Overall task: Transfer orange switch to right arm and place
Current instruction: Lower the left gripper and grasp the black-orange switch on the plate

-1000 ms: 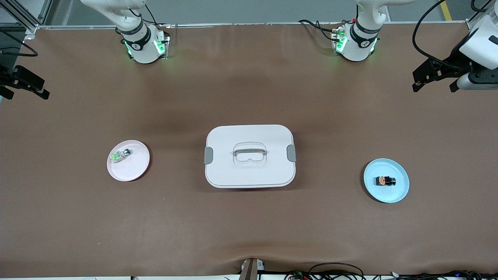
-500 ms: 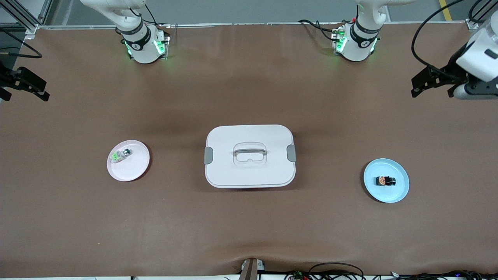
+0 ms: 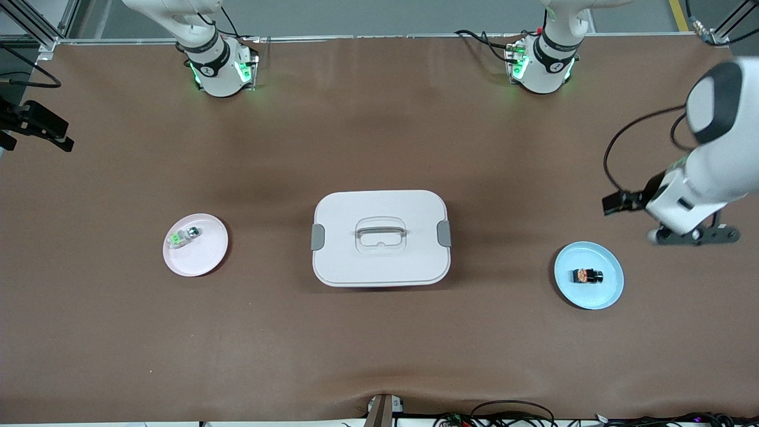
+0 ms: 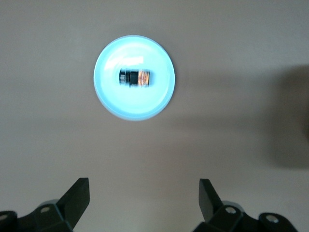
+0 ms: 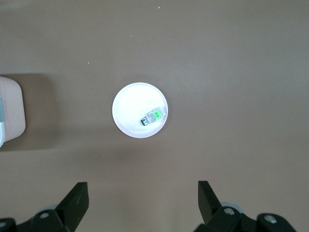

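Observation:
The orange switch, a tiny black block with an orange face, lies on its side in a light blue plate toward the left arm's end of the table. It also shows in the left wrist view, on that plate. My left gripper hangs open and empty over bare table beside the blue plate, apart from the switch; its fingertips stand wide apart. My right gripper waits open and empty high over the right arm's end of the table.
A white lidded box with a handle and grey clips stands mid-table. A pink plate holding a small green-and-clear component lies toward the right arm's end; both show in the right wrist view.
My left arm has swung down from the table's corner near its base to beside the blue plate. The right arm has hardly moved. The switch has not moved.

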Tool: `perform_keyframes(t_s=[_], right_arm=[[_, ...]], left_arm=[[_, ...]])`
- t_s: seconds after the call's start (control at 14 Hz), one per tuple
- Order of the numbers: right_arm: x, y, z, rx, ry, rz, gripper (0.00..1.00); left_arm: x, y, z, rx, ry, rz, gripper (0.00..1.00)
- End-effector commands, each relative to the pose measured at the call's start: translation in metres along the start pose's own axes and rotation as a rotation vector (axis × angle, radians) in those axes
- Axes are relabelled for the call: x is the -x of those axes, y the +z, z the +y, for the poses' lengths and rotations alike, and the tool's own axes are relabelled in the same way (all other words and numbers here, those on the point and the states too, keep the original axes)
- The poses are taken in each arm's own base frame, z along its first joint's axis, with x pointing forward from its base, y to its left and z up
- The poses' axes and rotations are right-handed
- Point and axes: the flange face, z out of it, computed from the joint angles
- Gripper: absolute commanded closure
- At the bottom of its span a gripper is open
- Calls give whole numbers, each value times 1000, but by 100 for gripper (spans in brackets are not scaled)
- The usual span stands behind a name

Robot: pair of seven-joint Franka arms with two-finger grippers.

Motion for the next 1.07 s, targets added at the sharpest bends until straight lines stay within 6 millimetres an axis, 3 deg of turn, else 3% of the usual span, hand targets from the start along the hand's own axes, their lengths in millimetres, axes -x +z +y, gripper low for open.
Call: perform_keyframes(t_s=[0.0,0.14,0.43,0.57,0.71,1.0], right_arm=[[8,-2,8,-47,33,-3,0],[5,1,9,-49,36,0,0],[5,1,8,-51,35,-3,0],[5,0,1,-50,35,2,0],[4,1,4,-52,44,2,0],[6,-4,2,-52,41,6,0]], left_arm=[[-22,51,-15,-7,-10,47,0],[-40,95,-38,4,-35,59,0],[-60,176,-48,22,-43,133,0],[-63,207,-50,33,-47,169,0],[-64,229,-49,13,-22,165,0],[-63,245,-54,3,-14,150,0]])
